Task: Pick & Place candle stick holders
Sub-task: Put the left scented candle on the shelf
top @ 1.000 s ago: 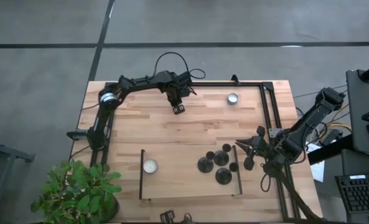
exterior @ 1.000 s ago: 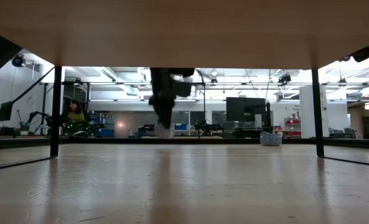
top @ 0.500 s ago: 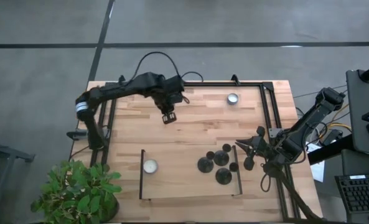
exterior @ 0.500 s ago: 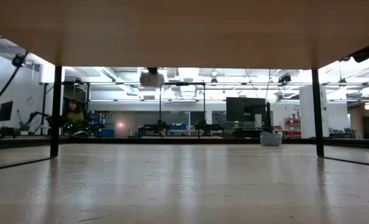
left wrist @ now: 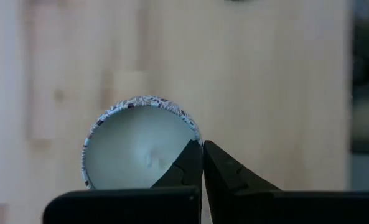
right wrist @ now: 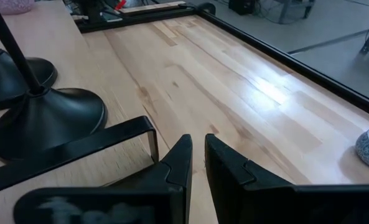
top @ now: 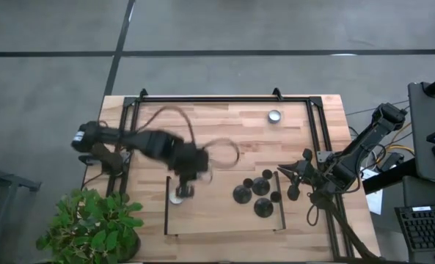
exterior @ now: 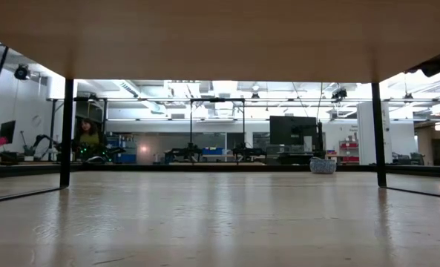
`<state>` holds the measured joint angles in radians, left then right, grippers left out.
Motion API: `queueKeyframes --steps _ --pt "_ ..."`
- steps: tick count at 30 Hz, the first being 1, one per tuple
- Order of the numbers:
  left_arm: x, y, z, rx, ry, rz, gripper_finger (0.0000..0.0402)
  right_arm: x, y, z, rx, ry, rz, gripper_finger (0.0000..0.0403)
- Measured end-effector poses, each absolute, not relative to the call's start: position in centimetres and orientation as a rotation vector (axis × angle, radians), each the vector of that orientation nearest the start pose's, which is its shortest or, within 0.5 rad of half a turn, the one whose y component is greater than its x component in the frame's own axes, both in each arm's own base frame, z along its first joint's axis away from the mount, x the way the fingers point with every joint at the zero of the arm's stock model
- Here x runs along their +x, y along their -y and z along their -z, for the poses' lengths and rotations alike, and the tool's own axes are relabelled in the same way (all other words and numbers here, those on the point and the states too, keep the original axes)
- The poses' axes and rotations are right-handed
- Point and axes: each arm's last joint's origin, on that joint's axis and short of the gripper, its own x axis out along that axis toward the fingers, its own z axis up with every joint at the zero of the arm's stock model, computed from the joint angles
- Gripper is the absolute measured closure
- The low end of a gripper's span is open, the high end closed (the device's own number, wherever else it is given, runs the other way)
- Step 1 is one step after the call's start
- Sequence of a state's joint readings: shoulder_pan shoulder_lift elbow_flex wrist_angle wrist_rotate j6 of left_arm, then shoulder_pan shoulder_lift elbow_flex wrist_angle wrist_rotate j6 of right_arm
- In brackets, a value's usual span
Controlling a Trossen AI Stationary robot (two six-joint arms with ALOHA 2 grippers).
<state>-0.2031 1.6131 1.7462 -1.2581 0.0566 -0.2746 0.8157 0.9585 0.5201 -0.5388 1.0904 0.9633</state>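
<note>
Three holders [top: 254,194] stood clustered on the raised shelf, right of centre toward the table's near edge, and there were two candles too: one [top: 274,116] at the far right, one [top: 176,196] near-left. The left gripper [top: 183,189] hung over the near-left candle [left wrist: 140,146] with its fingers pressed together, the holders well apart to its right. The right gripper [top: 293,178], fingers also together, waited at the right edge just beside the holders [right wrist: 35,115]
</note>
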Motion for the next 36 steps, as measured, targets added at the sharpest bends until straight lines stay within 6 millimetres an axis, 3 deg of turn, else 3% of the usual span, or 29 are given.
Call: queueKeyframes --steps 7,16,21,29,36 --pt "28.0 13.3 -37.3 -0.082 -1.134 0.198 0.0401 12.9 -9.9 -20.1 0.136 -0.377 0.476 0.0364" --pt "26.3 18.6 -36.3 -0.055 -1.16 0.266 0.0401 12.9 -9.9 -20.1 0.137 -0.378 0.475 0.0364" --pt "25.9 20.1 -35.4 -0.066 -1.206 0.247 0.0401 12.9 -9.9 -20.1 0.139 -0.377 0.474 0.0364" --pt "26.7 20.8 -33.5 -0.071 -1.295 0.201 0.0401 12.9 -9.9 -20.1 0.138 -0.378 0.474 0.0364" --pt "26.8 21.1 -33.0 -0.116 -1.332 0.2 0.0402 12.9 -9.9 -20.1 0.134 -0.379 0.474 0.0364"
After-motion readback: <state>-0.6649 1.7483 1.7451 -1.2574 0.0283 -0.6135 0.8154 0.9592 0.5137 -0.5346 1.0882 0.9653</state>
